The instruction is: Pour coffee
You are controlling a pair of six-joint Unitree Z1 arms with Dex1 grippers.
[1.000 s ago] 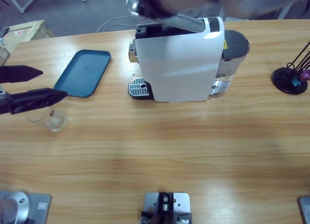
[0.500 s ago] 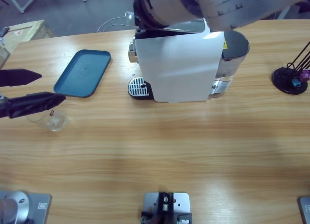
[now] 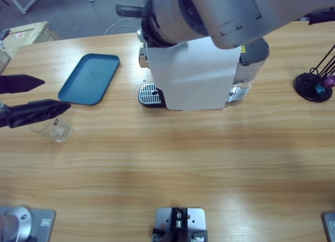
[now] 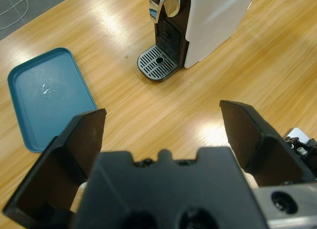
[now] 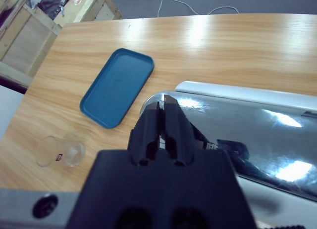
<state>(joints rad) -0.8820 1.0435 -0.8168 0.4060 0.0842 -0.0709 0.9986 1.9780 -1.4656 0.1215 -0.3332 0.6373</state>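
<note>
A small clear glass tumbler [image 3: 52, 130] stands on the wood at the far left, also seen in the right wrist view [image 5: 59, 151]. I cannot make out any coffee in it. My left gripper [image 3: 57, 92] is open just above and beside the glass, its jaws wide apart with nothing between them [image 4: 163, 115]. The white coffee machine [image 3: 193, 75] stands mid-table with its drip grate [image 4: 157, 63] bare. My right gripper [image 5: 163, 104] is shut, holding nothing, and hovers over the machine's chrome lever [image 5: 247, 132]. Its black tip [image 3: 125, 10] pokes out left of the big silver arm.
A blue tray [image 3: 89, 79] lies between the glass and the machine, bare except for small droplets [image 4: 47, 88]. A black capsule stand [image 3: 314, 86] sits at the right edge. Wooden crates [image 5: 29, 31] stand beyond the table's far left.
The right arm has swung lower and further left over the machine's top, now covering the chrome lever. The left gripper and the glass have stayed put.
</note>
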